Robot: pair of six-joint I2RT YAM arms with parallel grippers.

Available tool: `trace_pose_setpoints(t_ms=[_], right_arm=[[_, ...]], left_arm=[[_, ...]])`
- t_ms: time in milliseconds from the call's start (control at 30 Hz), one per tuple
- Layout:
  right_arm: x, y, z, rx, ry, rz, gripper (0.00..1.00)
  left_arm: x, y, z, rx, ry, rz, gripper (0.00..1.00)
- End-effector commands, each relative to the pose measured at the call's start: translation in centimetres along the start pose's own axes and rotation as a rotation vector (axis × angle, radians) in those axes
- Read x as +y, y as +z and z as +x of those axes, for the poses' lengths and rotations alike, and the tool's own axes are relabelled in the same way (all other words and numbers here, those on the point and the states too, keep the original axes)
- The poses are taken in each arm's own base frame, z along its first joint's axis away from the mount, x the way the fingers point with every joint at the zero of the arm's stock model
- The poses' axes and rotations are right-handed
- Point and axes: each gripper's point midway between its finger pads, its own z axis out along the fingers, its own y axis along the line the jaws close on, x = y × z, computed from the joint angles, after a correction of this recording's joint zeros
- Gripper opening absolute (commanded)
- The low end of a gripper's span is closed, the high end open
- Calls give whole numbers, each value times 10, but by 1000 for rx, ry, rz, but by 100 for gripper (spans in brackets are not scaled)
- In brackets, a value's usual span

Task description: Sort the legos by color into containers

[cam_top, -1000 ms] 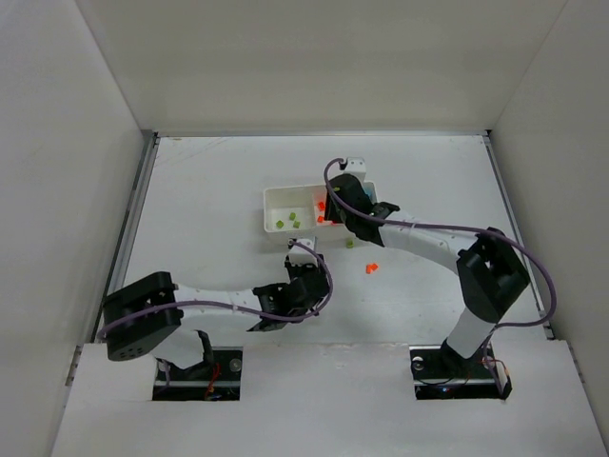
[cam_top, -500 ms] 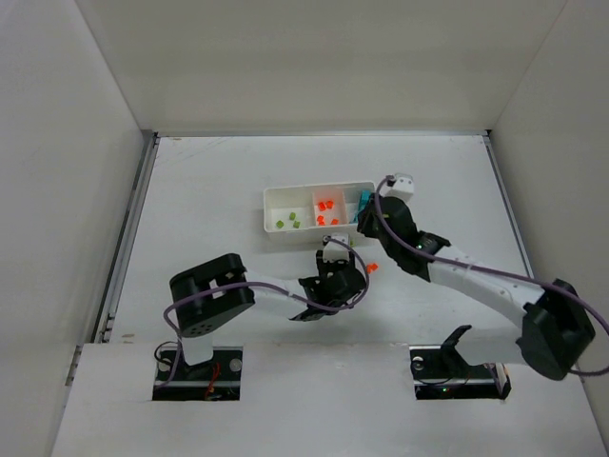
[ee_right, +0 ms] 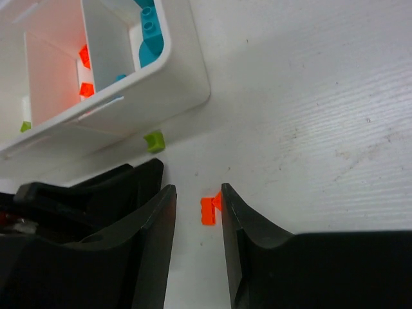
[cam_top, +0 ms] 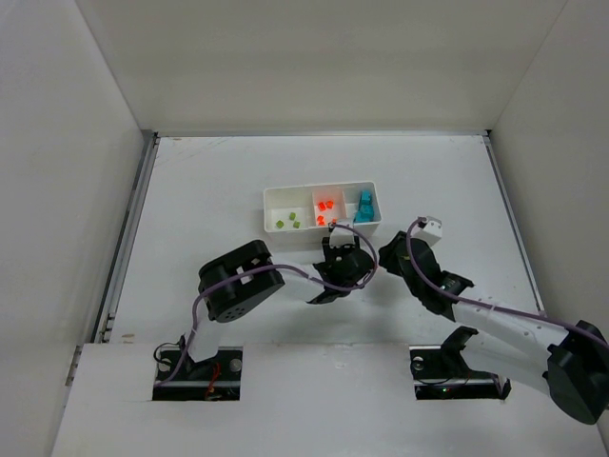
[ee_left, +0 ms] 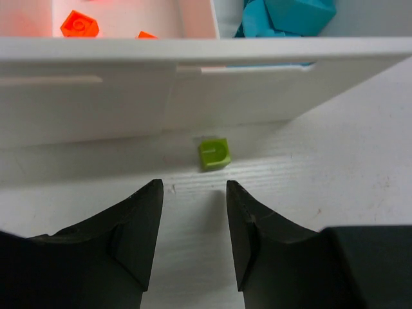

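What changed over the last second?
The right tool pulled back from over the tray toward its base and is now above the loose orange bricks, jaws open. The left tool swung right and forward and is lined up on the green brick beside the tray's front wall. Nothing is gripped yet. The tray and the loose bricks stayed put.

overhead; wrists low, roughly facing tray

Nothing for you to read: no text, label, brand, number or sign legible in any view.
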Motion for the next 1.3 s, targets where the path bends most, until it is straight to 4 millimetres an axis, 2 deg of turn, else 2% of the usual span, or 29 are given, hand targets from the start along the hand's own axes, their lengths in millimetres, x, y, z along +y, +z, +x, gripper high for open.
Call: trace_pose_setpoints(t_ms=[0, 200, 533, 700, 800, 933, 1267], right_arm=[[6, -2, -6, -37, 74, -22, 40], [4, -3, 8, -16, 81, -24, 40], [2, -4, 37, 46, 48, 0, 43], [0, -8, 55, 91, 21, 14, 43], [1, -9, 64, 118, -10, 26, 43], [4, -8, 67, 123, -30, 39, 43], [10, 2, 67, 124, -60, 64, 43]], left_arm=[[-6, 9, -2, -1, -36, -1, 42], [-10, 17, -3, 2, -42, 2, 41], [-14, 30, -1, -4, -37, -11, 32], [-16, 34, 0, -2, -38, -9, 20], [-20, 24, -5, -5, -45, 22, 15], [-22, 1, -20, -30, -41, 71, 13], [3, -52, -65, -89, -99, 140, 13]])
